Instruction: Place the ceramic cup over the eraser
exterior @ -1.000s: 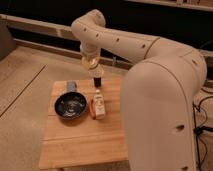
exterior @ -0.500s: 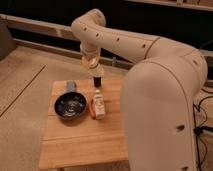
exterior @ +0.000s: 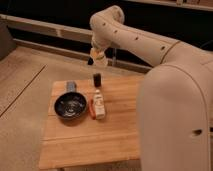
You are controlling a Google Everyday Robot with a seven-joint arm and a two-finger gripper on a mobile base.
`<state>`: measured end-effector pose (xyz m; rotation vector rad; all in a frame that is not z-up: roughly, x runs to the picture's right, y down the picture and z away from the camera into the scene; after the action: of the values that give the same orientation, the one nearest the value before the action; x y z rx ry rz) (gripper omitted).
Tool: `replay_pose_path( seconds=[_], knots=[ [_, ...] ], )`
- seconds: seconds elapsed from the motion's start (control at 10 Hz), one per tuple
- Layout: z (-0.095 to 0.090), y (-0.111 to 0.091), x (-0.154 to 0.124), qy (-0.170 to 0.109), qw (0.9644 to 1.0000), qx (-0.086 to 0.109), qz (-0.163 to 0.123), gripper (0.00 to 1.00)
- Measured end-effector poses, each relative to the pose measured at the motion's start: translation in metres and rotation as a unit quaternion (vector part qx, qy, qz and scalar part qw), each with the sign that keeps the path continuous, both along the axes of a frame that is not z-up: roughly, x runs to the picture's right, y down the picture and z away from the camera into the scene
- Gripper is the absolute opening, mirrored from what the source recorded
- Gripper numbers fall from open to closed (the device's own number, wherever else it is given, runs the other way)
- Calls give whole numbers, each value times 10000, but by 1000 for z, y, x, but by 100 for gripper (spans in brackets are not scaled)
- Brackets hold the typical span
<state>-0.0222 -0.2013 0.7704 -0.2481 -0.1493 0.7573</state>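
Camera view: gripper (exterior: 98, 56) clenched on ceramic cup (exterior: 101, 61), cup between fingers. Eraser (exterior: 97, 79) upright on table (exterior: 115, 142), just below fingers, not touching. Slight shift over last second; lowering cup over eraser likely remains.

Light wooden table (exterior: 115, 142) on speckled beige floor (exterior: 22, 107). Black bowl (exterior: 70, 105) on left half of tabletop, glossy inside. White bottle (exterior: 99, 102) just right of bowl, lying lengthwise front to back, orange bit on side facing bowl. Small grey-blue thing (exterior: 71, 86) right behind bowl near far edge, no clue what it is. Dark wall with pale ledge (exterior: 45, 25) at back.
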Motion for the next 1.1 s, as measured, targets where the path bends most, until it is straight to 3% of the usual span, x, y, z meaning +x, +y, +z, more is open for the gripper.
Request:
replay_pose_path(
  seconds=[0.3,0.7,0.9,1.1],
  knots=[
    [19,9,23,-256,9991,-99,319,0],
    [20,11,21,-272,9990,-141,315,0],
    [38,28,25,-248,9982,-425,334,0],
    [60,44,12,-303,9966,-751,151,0]
  ],
)
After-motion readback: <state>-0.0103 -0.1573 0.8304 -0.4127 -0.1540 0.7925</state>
